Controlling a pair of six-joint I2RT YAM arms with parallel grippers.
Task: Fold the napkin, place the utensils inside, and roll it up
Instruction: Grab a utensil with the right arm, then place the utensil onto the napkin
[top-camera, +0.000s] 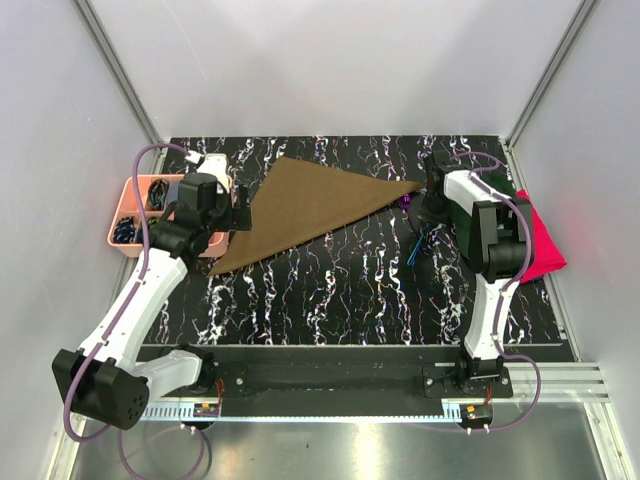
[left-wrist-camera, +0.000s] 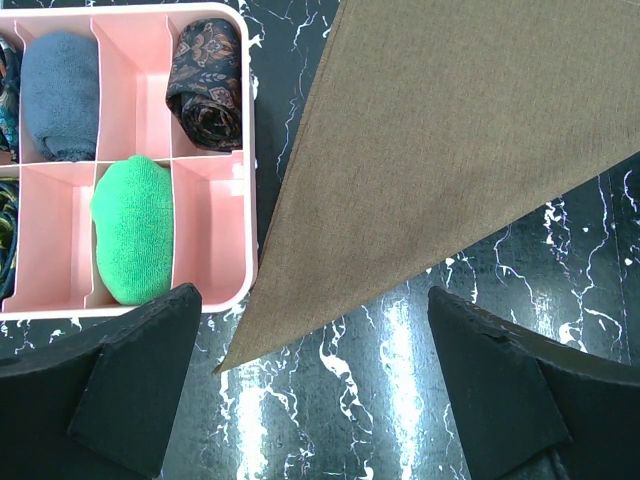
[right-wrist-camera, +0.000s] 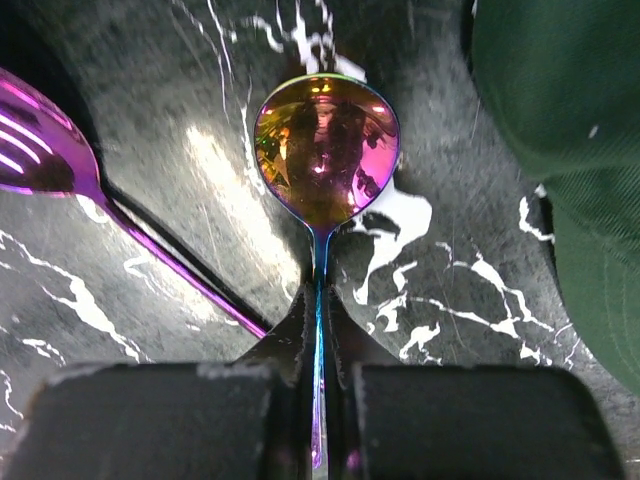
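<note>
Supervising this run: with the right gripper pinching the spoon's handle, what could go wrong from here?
The right gripper holds the spoon by its slim handle, so it may pivot or slip when lifted. The purple utensil close beside it could get knocked, and the green cap crowds the other side.

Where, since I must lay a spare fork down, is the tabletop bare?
Bare: the wide marble strip between the napkin and the near edge. Crowded: far right, where the right gripper pinches a spoon beside cap and red cloth; far left holds the pink tray.
</note>
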